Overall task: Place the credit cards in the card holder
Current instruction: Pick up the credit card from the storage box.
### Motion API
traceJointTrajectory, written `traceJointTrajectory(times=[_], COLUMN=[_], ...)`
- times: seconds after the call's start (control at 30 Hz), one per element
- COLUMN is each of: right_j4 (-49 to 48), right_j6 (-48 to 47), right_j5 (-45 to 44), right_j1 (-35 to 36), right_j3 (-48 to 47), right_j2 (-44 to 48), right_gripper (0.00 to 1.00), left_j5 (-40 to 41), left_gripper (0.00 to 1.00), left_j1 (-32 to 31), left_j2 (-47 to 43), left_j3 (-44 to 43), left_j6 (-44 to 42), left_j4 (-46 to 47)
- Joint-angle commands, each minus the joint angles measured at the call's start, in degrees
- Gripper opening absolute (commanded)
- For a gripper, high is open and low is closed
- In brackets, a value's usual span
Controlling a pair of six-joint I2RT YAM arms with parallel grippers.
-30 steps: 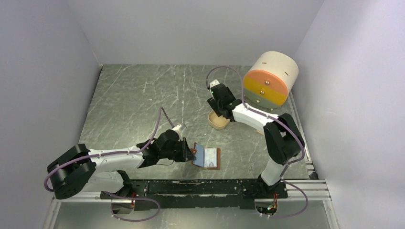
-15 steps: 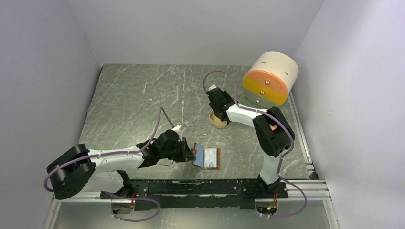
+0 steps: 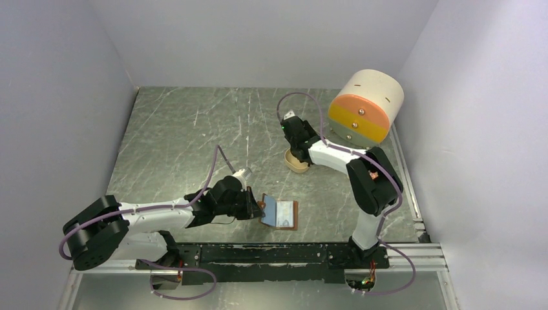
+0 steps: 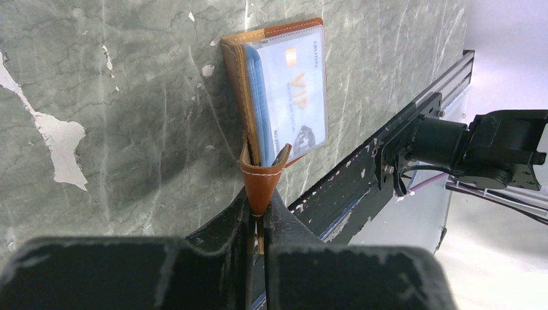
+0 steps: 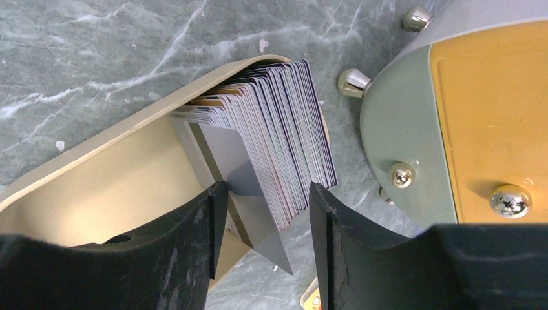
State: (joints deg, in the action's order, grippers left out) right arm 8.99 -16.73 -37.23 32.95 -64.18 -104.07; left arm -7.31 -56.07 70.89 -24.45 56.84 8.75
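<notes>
The brown leather card holder point(image 3: 282, 214) lies open near the front edge, with a VIP card in its clear pocket point(image 4: 294, 90). My left gripper point(image 3: 257, 205) is shut on its leather tab point(image 4: 263, 184) and holds the flap up. The credit cards point(image 5: 271, 145) stand as a stack on edge in the tan dish point(image 5: 97, 187); one grey card point(image 5: 249, 194) leans out of the stack. My right gripper point(image 5: 265, 223) is open, its jaws on either side of the stack's lower end, above the dish point(image 3: 297, 161).
The cream-and-orange drum drawer box point(image 3: 366, 110) stands at the back right, close to the dish; its metal knobs point(image 5: 510, 200) are right beside my right fingers point(image 5: 362, 239). The black rail point(image 3: 258, 253) runs along the front edge. Walls close in on both sides.
My right gripper has shifted a little left and toward the front over the dish, and the right arm's elbow has swung in. The left arm and the card holder have not moved.
</notes>
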Motion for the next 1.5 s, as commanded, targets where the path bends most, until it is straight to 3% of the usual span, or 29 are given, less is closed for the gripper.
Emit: traceJointTrajectory(times=[0.0, 0.37, 0.6, 0.77, 1.03, 1.2, 1.47], right_j4=[1.1, 3.9, 11.8, 16.5, 22.4, 19.7, 1.9], right_j6=[0.7, 2.7, 7.8, 11.1, 17.9, 27.6, 50.9], right_j5=[-0.7, 2.7, 7.9, 13.3, 21.1, 32.2, 52.2], right_j1=[-0.6, -0.6, -0.1, 1.2, 3.9, 4.0, 4.0], right_j3=[-1.9, -2.7, -5.7, -6.1, -5.7, 0.8, 22.5], right_j2=[2.1, 3.2, 4.7, 8.2, 17.4, 27.3, 43.7], right_gripper=[0.51, 0.33, 0.18, 0.08, 0.00, 0.00, 0.00], left_j5=[-0.6, -0.4, 1.1, 1.9, 2.0, 3.6, 3.2], left_gripper=[0.10, 0.10, 0.10, 0.10, 0.09, 0.10, 0.11], left_j1=[0.2, 0.2, 0.2, 0.2, 0.2, 0.9, 1.8], left_j2=[-0.5, -1.2, -2.5, -1.5, 0.2, -0.3, 1.2], left_j3=[0.5, 1.0, 2.2, 1.6, 0.7, 1.2, 2.5], left_j6=[0.4, 0.8, 2.2, 2.5, 3.4, 4.6, 6.4], left_j4=[1.1, 1.2, 1.0, -0.6, 0.3, 1.5, 4.8])
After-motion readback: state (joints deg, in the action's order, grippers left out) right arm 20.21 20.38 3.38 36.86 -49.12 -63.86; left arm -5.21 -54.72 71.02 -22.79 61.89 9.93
